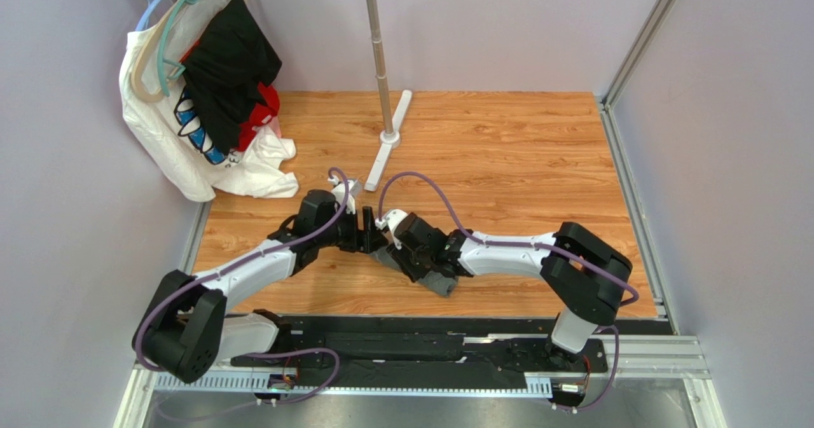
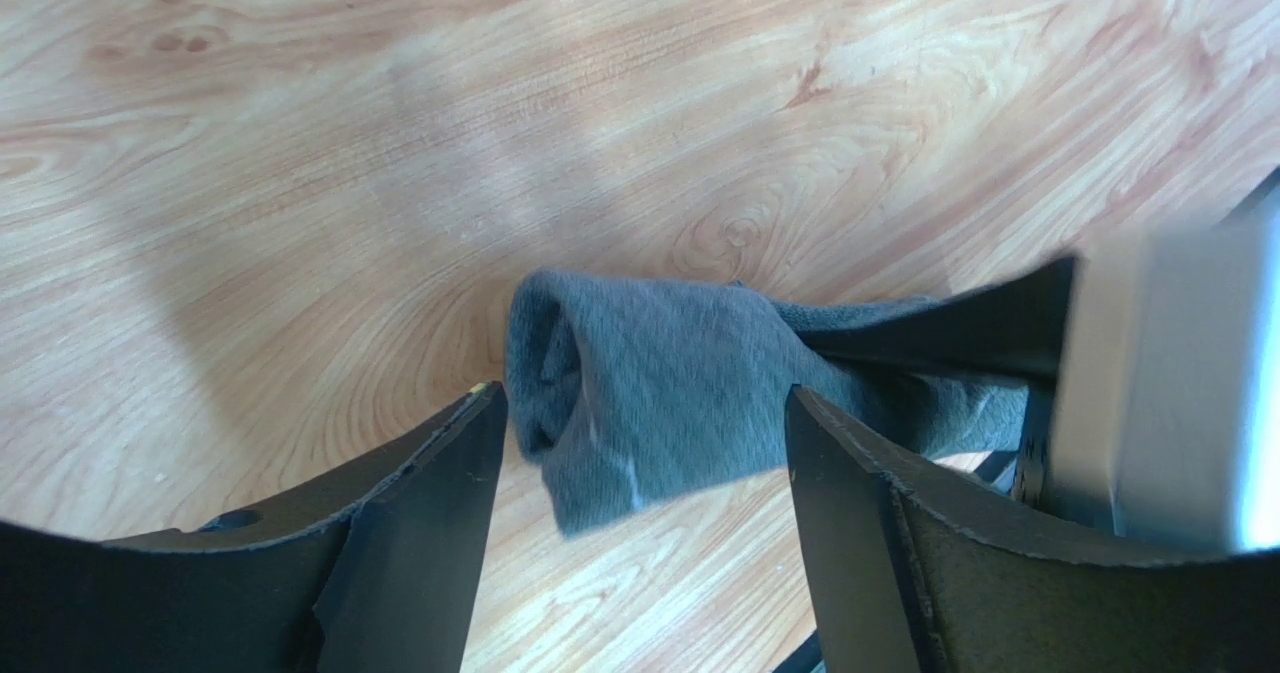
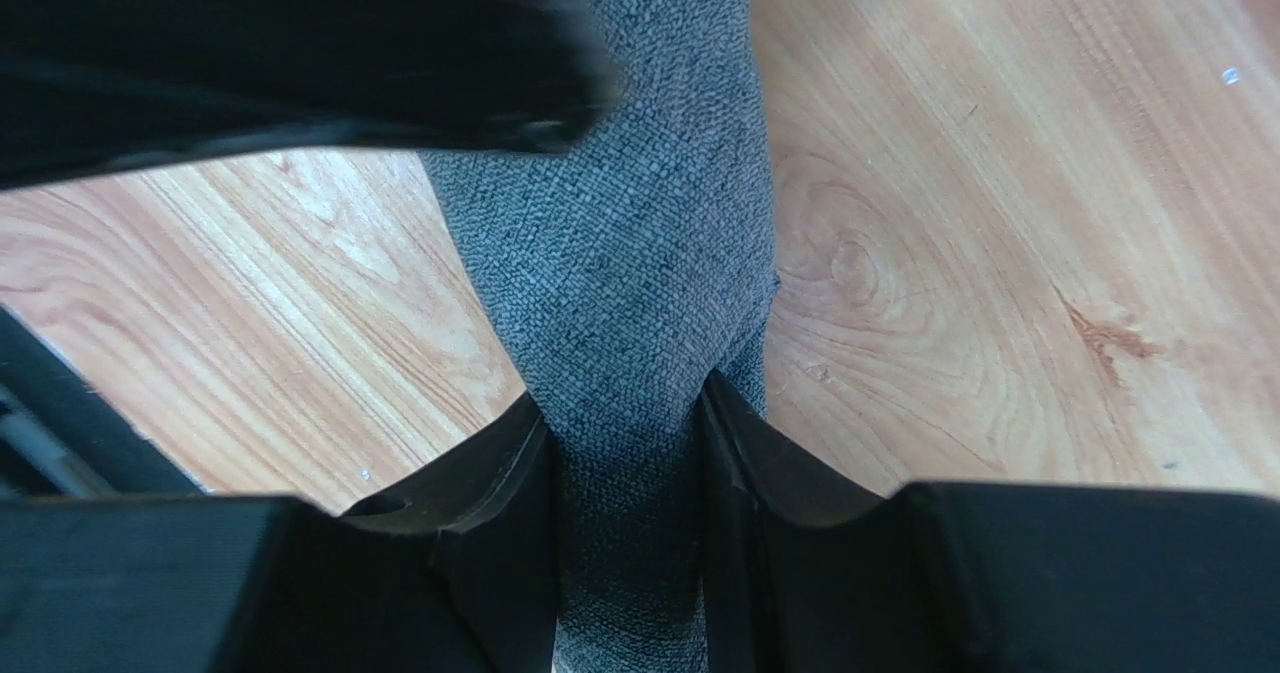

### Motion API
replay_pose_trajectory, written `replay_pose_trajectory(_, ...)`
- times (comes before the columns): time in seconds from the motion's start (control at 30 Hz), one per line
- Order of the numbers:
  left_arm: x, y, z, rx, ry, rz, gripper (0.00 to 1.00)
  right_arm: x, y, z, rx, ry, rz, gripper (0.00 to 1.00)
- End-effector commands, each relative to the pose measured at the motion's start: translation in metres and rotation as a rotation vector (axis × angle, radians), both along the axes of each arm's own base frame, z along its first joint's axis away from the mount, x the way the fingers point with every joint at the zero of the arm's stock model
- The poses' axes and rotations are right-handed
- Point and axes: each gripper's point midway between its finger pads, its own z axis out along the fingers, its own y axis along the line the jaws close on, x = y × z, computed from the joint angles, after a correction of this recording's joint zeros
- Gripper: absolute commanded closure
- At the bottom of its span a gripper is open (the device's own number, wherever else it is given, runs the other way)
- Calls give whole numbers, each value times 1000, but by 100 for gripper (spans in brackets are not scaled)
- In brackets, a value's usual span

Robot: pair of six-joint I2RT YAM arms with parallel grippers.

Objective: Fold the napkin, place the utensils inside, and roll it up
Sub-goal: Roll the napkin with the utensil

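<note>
The dark grey napkin (image 3: 631, 253) is rolled into a thick tube lying on the wooden table (image 1: 516, 161). My right gripper (image 3: 628, 418) is shut on the napkin, with the roll running lengthwise between its fingers. In the top view the roll (image 1: 438, 281) pokes out beneath the right wrist. My left gripper (image 2: 643, 397) is open, and its fingertips straddle the roll's curled end (image 2: 631, 388) without pressing on it. The two grippers (image 1: 374, 232) meet at the table's middle. No utensils show; the roll may hide them.
White, black and red clothes on hangers (image 1: 215, 94) hang at the back left corner. A metal pole on a white foot (image 1: 382, 75) stands at the back centre. Grey walls close in both sides. A black rail (image 1: 411, 347) runs along the near edge.
</note>
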Motion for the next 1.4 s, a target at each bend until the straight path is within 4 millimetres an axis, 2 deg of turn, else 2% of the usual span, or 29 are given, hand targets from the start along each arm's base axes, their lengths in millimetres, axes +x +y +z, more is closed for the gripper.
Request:
replay_pose_trajectory(0.0, -1, 15, 6, 1, -6, 100, 23, -22, -26, -22, 20, 257, -52, 66)
replay_pose_trajectory(0.13, -4, 22, 17, -3, -32, 122, 22, -19, -28, -13, 99, 354, -99, 66)
replay_pose_trajectory(0.23, -5, 19, 29, -18, -85, 83, 21, -15, -29, -9, 125, 373, -104, 66)
replay_pose_trajectory(0.47, -7, 0, 21, -98, -122, -23, 21, -17, -27, -14, 160, 442, -92, 66)
replay_pose_trajectory(0.6, -1, -9, 26, -137, -173, -62, 23, -19, -24, -16, 184, 488, -78, 66)
replay_pose_trajectory(0.73, 5, -13, 27, -145, -194, -75, 25, -19, -23, -19, 204, 529, -70, 66)
replay_pose_trajectory(0.97, 8, -16, 10, -113, -167, -103, 32, -14, -23, -19, 227, 562, -67, 67)
replay_pose_trajectory(1.37, 17, -22, 6, -120, -164, -113, 39, -16, -25, -23, 227, 586, -55, 67)
